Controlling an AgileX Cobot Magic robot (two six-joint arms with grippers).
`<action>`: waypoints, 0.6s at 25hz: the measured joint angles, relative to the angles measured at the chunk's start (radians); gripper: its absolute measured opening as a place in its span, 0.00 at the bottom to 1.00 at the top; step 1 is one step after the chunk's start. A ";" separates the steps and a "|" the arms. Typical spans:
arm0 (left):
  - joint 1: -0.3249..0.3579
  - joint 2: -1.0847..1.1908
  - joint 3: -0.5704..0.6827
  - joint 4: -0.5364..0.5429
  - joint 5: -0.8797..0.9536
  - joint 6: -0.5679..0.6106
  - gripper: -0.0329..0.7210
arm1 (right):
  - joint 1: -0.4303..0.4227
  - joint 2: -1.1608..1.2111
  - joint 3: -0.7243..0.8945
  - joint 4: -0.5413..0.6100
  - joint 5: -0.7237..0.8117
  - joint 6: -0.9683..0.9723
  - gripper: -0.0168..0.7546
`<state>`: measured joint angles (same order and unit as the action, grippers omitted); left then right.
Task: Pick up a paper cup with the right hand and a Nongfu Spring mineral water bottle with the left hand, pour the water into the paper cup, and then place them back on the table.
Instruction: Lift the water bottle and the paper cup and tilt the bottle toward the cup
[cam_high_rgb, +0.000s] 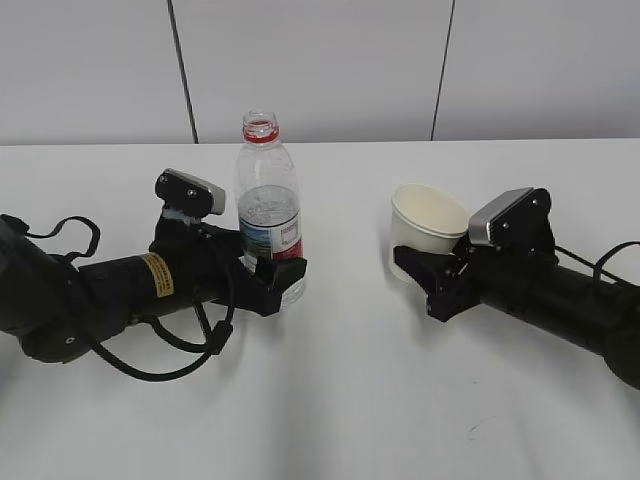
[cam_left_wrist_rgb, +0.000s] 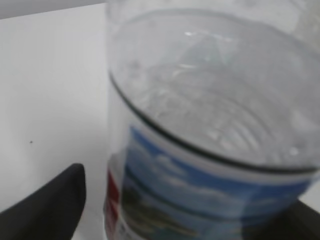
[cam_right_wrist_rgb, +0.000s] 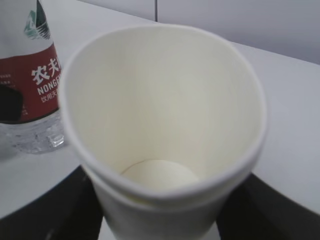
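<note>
The Nongfu Spring mineral water bottle (cam_high_rgb: 268, 205) stands upright and uncapped on the table (cam_high_rgb: 330, 400), more than half full. My left gripper (cam_high_rgb: 283, 278) reaches around its lower label. In the left wrist view the bottle (cam_left_wrist_rgb: 210, 125) fills the frame; one finger (cam_left_wrist_rgb: 50, 210) stands clear of it with a strip of table between, the other finger (cam_left_wrist_rgb: 305, 220) is at its side. My right gripper (cam_high_rgb: 420, 272) is shut on the paper cup (cam_high_rgb: 427, 222), which tilts right. In the right wrist view the cup (cam_right_wrist_rgb: 165, 115) is empty, its rim squeezed oval between dark fingers (cam_right_wrist_rgb: 50, 210).
The bottle's red label (cam_right_wrist_rgb: 30, 85) shows at the left of the right wrist view, close to the cup. A grey panelled wall (cam_high_rgb: 320, 60) runs along the table's far edge. Black cables (cam_high_rgb: 180, 350) loop beside the left arm.
</note>
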<state>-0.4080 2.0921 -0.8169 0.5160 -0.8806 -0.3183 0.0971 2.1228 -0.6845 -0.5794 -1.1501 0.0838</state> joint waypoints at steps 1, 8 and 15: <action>-0.002 0.000 0.000 0.002 0.000 -0.001 0.74 | 0.000 -0.008 0.000 -0.002 0.000 0.000 0.59; -0.005 0.000 0.000 0.003 0.000 -0.006 0.54 | 0.000 -0.069 0.000 -0.027 0.000 0.021 0.59; -0.005 -0.049 0.000 0.003 0.102 -0.006 0.52 | 0.000 -0.115 0.000 -0.095 0.087 0.094 0.59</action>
<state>-0.4127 2.0427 -0.8169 0.5191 -0.7783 -0.3243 0.0971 2.0075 -0.6845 -0.6743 -1.0627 0.1782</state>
